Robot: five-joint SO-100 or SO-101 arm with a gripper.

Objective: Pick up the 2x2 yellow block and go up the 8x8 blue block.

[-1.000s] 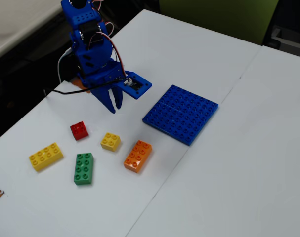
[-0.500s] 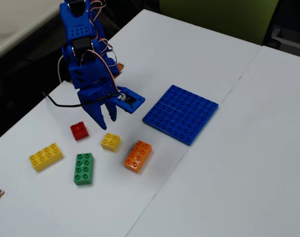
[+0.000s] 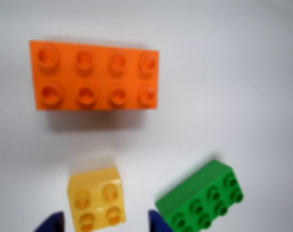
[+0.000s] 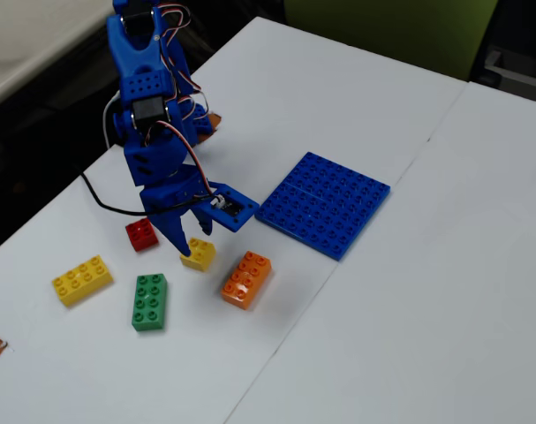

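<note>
The blue arm [image 4: 148,115] leans forward and down over the table. Its gripper [image 4: 191,240] points downward, fingers spread apart.

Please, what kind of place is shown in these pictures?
Probably an office or lab room set up for robot practice: white tables pushed together, a small blue arm with loose wires, and toy bricks such as the yellow block and blue baseplate.
</note>
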